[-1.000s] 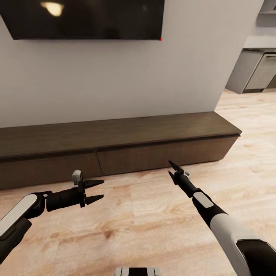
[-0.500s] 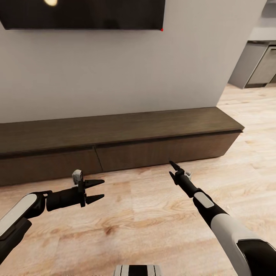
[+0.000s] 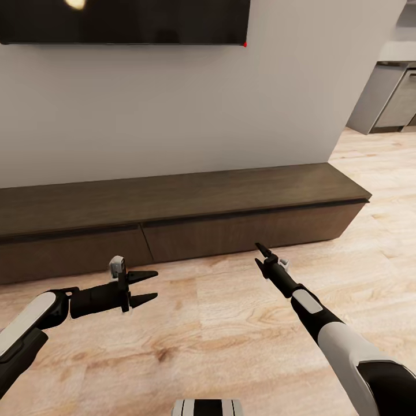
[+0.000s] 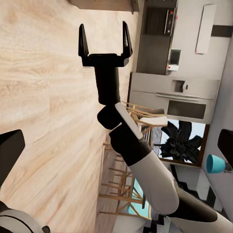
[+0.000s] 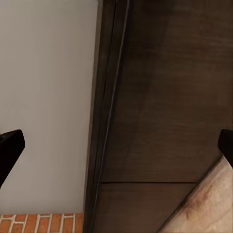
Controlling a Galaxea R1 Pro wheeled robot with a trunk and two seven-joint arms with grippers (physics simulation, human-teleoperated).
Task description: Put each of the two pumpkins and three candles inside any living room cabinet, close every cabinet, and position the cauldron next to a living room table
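Observation:
The cabinet (image 3: 190,196) is a long, low, dark brown unit against the white wall, and its drawer fronts (image 3: 242,231) sit flush and closed. My left gripper (image 3: 144,287) hovers open over the floor a short way in front of it, holding nothing. My right gripper (image 3: 260,251) points at the cabinet's front from close by. The left wrist view shows this right gripper (image 4: 105,40) open and empty. In the right wrist view the cabinet front (image 5: 165,121) is close ahead. The pumpkins, candles and cauldron are out of view.
A black television (image 3: 127,20) hangs on the wall above the cabinet. Grey kitchen cupboards (image 3: 398,98) stand at the far right beyond the wall's end. Light wood floor (image 3: 231,335) spreads under both arms. Wooden chairs (image 4: 121,189) and a plant (image 4: 182,141) are off to my right.
The whole view has shifted slightly, with the television's lower edge now higher in the picture, so the camera moved. Both arms hold the same pose with open grippers.

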